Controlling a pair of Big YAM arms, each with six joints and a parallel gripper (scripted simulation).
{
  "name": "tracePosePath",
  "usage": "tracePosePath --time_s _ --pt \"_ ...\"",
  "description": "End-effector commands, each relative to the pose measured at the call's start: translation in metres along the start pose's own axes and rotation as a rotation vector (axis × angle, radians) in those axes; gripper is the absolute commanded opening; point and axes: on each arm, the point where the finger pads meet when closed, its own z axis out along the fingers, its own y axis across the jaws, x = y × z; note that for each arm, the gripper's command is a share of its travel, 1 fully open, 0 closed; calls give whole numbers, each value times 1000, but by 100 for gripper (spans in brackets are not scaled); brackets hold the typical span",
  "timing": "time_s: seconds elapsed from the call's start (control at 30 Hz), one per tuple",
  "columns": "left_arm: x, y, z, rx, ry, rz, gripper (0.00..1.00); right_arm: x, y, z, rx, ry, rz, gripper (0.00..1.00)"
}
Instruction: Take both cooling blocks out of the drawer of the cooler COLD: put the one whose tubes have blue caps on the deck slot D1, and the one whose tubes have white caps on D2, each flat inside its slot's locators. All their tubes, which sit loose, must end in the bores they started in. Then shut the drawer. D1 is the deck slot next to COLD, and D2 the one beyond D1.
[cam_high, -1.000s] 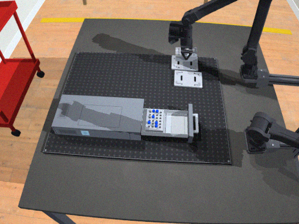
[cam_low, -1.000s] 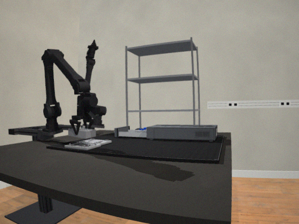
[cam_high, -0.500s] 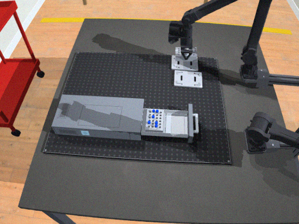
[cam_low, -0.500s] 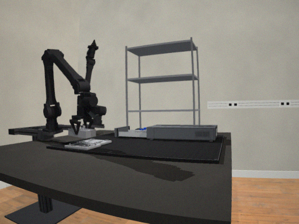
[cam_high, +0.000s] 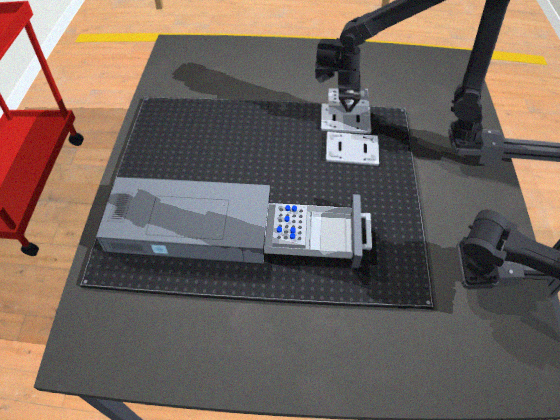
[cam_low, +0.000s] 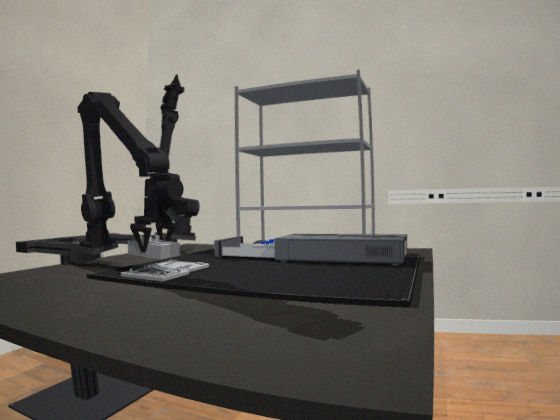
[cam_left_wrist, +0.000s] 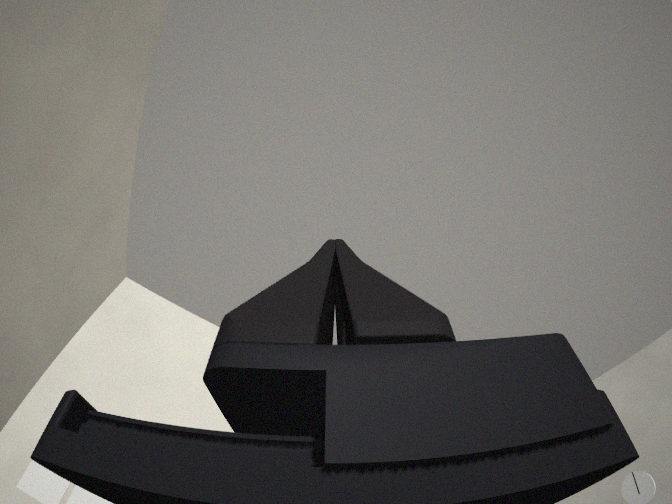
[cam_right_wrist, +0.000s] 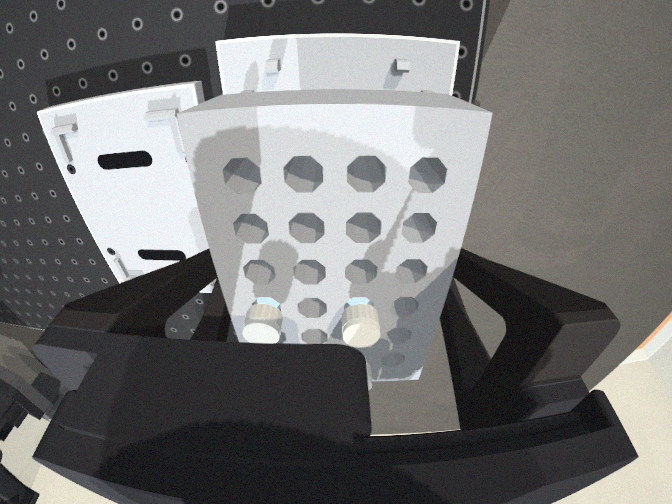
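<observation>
Dark table (cam_high: 240, 345) (cam_low: 250, 350)—black perforated mat (cam_high: 200, 150) (cam_low: 300, 285) atop.

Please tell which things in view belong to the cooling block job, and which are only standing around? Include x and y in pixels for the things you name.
For the job:
- white-capped cooling block (cam_high: 333, 94) (cam_low: 165, 249) (cam_right_wrist: 336, 130)
- blue-capped cooling block (cam_high: 290, 224)
- cooler COLD (cam_high: 250, 215) (cam_low: 340, 250)
- its drawer (cam_high: 356, 230) (cam_low: 229, 248)
- deck slots D1 (cam_high: 352, 148) (cam_low: 197, 265) (cam_right_wrist: 135, 206) and D2 (cam_high: 346, 125) (cam_low: 150, 275) (cam_right_wrist: 336, 59)

Not for the job:
- red cart (cam_high: 30, 145)
- grey shelf unit (cam_low: 300, 90)
- yellow floor stripe (cam_high: 117, 37)

Blue caps (cam_high: 287, 218) dot a pale grey block (cam_high: 303, 240); red cart (cam_high: 42, 150).
</observation>
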Motion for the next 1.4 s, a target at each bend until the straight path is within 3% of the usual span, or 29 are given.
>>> tracePosePath --time_s 0.0,1.37 --pt "23 -2 8 1 34 8 0 -44 -8 -62 31 -153 13 0" --pt "23 -2 8 1 34 8 0 -50 -10 -55 36 -173 10 0"
